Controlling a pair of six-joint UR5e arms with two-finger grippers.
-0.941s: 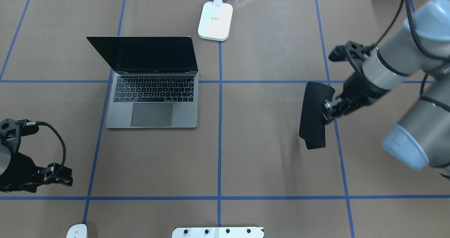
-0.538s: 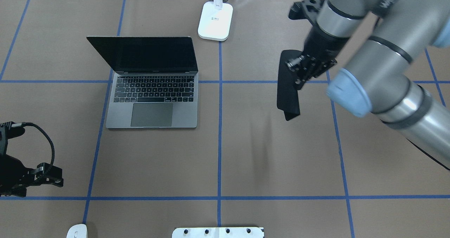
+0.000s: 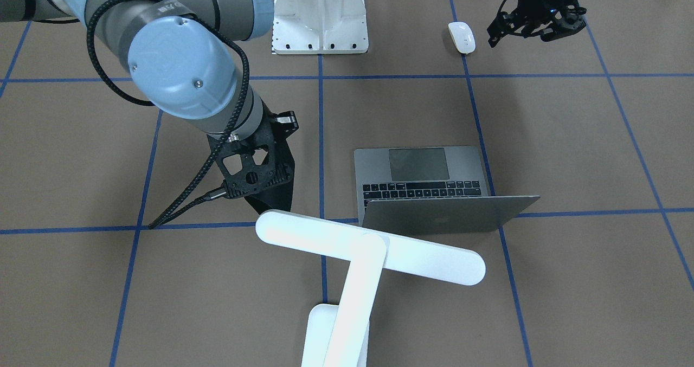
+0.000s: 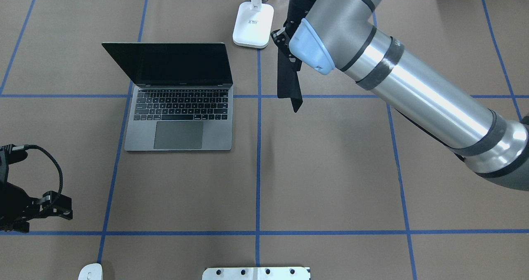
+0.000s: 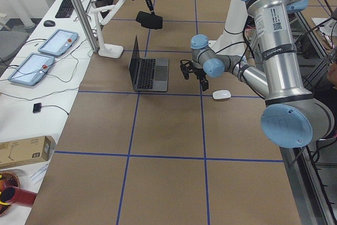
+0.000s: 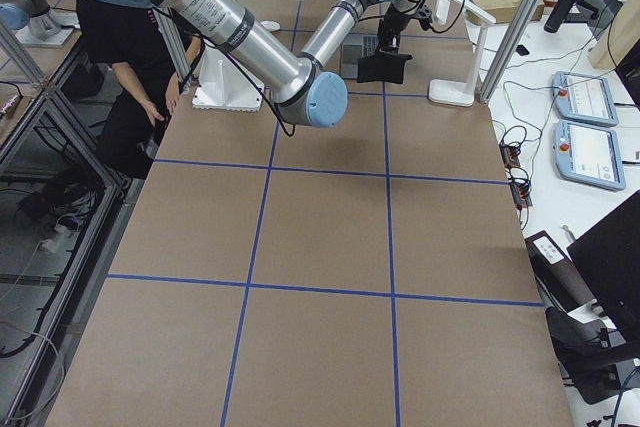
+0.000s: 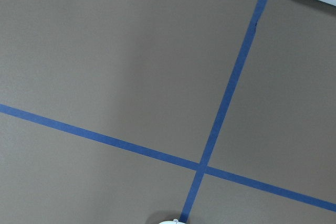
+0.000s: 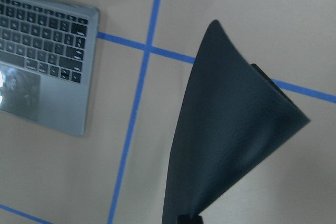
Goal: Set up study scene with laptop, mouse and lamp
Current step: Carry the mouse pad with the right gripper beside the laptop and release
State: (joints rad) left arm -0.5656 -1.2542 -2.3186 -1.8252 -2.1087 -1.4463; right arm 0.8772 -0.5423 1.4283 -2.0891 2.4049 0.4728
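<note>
The grey laptop (image 4: 177,118) stands open left of the table's centre line, and shows in the right wrist view (image 8: 42,61). The white lamp's base (image 4: 253,25) stands at the far edge behind it; its bar head (image 3: 368,248) hangs over the table. The white mouse (image 3: 461,36) lies at the near left edge. My right gripper (image 4: 286,40) is shut on a black pad (image 4: 287,81), which hangs limp in the air to the right of lamp base and laptop. My left gripper (image 3: 523,33) is open and empty, hovering just beside the mouse.
A white ribbed pedestal (image 3: 320,14) with bolt holes stands at the near middle edge. Blue tape lines (image 4: 258,168) grid the brown table. My long right arm (image 4: 413,94) reaches across the right half. Tablets and cables lie beyond the far edge (image 5: 52,46).
My right arm has swung the hanging black pad from the right side leftward and farther away, to beside the lamp base. My left gripper has drifted slightly toward the left edge.
</note>
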